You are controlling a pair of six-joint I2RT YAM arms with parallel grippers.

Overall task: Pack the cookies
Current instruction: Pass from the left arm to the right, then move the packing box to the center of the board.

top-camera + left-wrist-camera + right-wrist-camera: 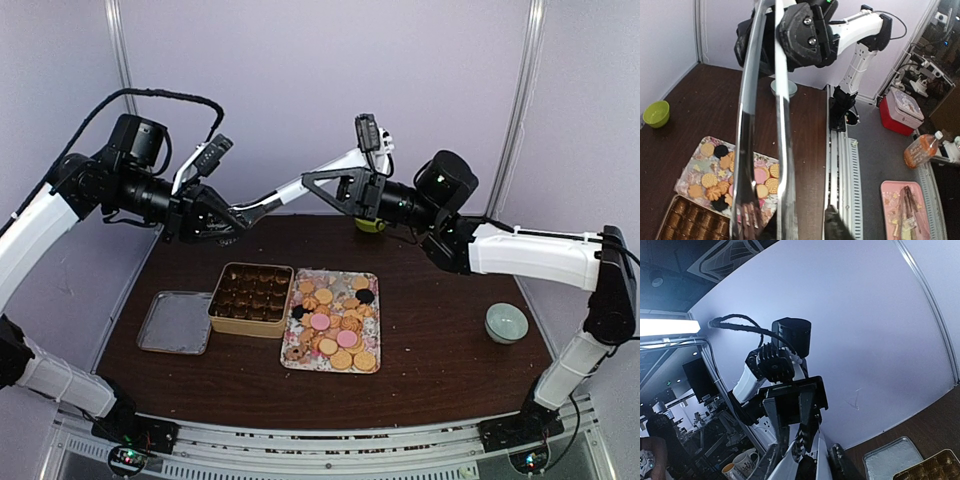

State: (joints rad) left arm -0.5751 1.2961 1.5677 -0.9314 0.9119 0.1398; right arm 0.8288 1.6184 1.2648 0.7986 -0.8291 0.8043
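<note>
Cookies (334, 323) lie heaped on our patterned tray (372, 282) near the table's (430, 370) front middle, just beside the gold tin (214, 313) of brown paper cups, its lid (174, 322) to the left. None is packed yet, we judge. Above the far edge our two arms meet over metal tongs (760, 130), seemingly a handover. Left claw (212, 222) holds the handle end; right claw (345, 190) sits at the other end, both with fingers a little apart. Next, one arm must carry the tongs down.

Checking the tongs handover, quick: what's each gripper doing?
Left gripper: tongs between its fingers, grip cannot be told.
Right gripper: closed on the tongs.
</note>
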